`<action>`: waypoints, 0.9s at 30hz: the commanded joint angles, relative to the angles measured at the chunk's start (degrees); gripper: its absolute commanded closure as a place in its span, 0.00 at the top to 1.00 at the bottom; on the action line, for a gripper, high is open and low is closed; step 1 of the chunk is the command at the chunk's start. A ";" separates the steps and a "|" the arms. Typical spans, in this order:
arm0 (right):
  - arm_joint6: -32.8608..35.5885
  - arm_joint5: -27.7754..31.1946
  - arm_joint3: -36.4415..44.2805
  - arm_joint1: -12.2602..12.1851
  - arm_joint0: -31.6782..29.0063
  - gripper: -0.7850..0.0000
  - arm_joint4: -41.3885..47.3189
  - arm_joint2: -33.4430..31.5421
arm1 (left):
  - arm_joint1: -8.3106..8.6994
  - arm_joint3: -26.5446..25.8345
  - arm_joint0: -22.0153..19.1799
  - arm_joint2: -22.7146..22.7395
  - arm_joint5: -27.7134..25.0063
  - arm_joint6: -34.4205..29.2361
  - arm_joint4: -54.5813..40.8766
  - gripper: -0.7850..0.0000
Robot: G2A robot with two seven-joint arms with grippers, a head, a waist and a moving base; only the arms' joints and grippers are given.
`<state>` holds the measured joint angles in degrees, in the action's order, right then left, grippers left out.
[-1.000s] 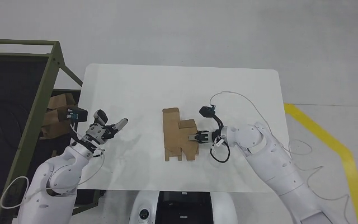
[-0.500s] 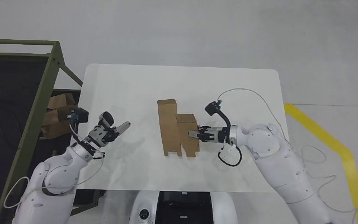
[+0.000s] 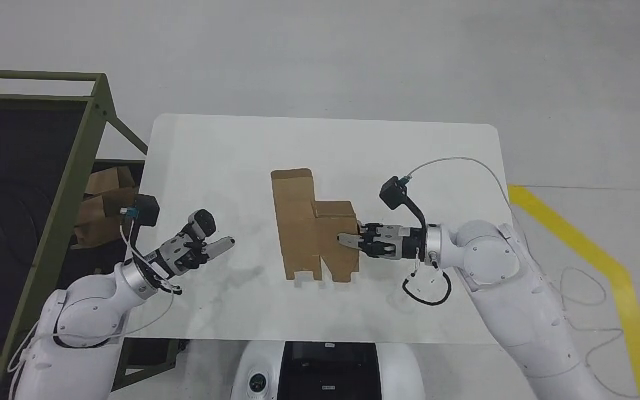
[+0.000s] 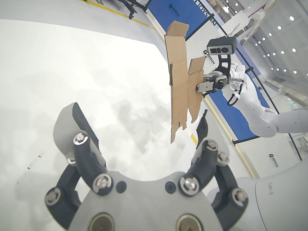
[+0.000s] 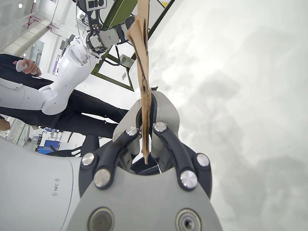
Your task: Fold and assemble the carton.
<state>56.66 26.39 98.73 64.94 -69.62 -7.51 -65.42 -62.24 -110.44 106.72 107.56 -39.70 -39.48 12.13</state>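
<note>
Right hand (image 3: 345,240) clamps the flat brown cardboard carton (image 3: 297,225) by its right edge, long axis front-to-back; left hand (image 3: 218,235), open and empty, hangs well apart opposite.

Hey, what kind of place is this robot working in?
Probably a factory or warehouse hall: there's a yellow floor line, blue partition panels, and rows of high ceiling lights.

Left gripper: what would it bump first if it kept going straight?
Probably the flattened brown cardboard carton that the right gripper holds, though depth is hard to judge.
</note>
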 commanded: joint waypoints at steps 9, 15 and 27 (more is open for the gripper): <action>0.00 0.00 0.00 0.00 0.00 0.00 0.00 0.00 | -0.01 -0.06 -0.01 -0.32 0.19 0.15 -0.21 1.00; -1.86 1.16 0.84 -0.14 -0.38 0.00 -0.01 -0.37 | 0.48 -2.20 -0.64 -2.84 1.04 -4.32 -1.28 1.00; -6.15 0.09 8.37 -0.65 -0.68 0.00 -2.63 -1.62 | 2.61 0.03 -10.90 -7.23 4.12 -21.26 -19.03 1.00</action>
<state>50.54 26.66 106.55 64.29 -70.28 -9.90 -67.27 -59.81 -110.71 96.94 100.36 -36.05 -59.45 -6.58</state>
